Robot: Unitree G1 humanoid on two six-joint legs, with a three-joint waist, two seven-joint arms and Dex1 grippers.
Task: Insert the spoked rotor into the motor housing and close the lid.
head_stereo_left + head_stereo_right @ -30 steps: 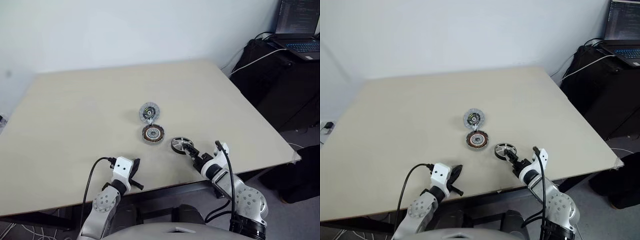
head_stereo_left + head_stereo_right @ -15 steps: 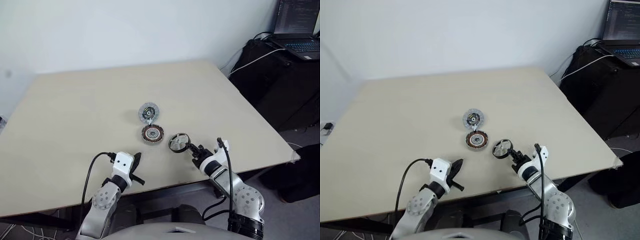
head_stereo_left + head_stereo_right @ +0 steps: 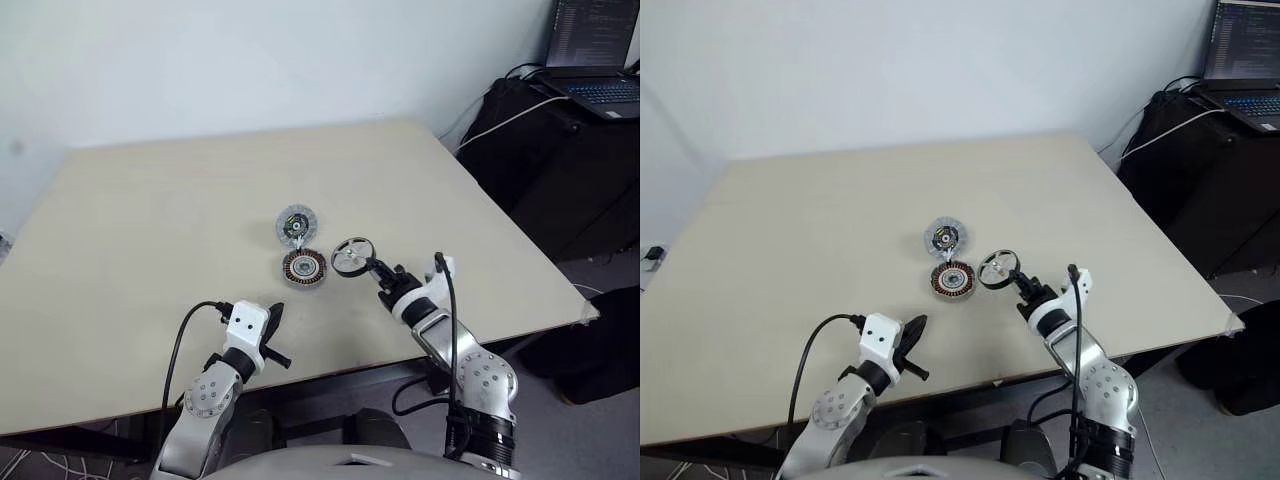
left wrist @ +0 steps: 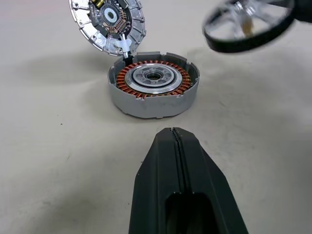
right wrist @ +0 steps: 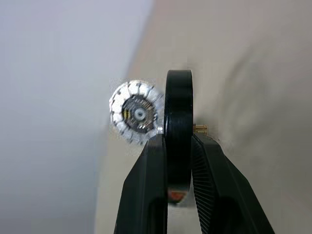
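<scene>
Right fingers (image 3: 372, 266) clamping spoked rotor (image 3: 351, 256), now lifted beside motor housing (image 3: 305, 268), left fingers (image 4: 176, 161) closed

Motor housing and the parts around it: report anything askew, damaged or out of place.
Nothing looks damaged. The motor housing sits flat on the table, windings up and uncovered. The lid leans tilted at its far rim rather than lying flat. The spoked rotor is off the table, gripped edge-on in the right end effector.
</scene>
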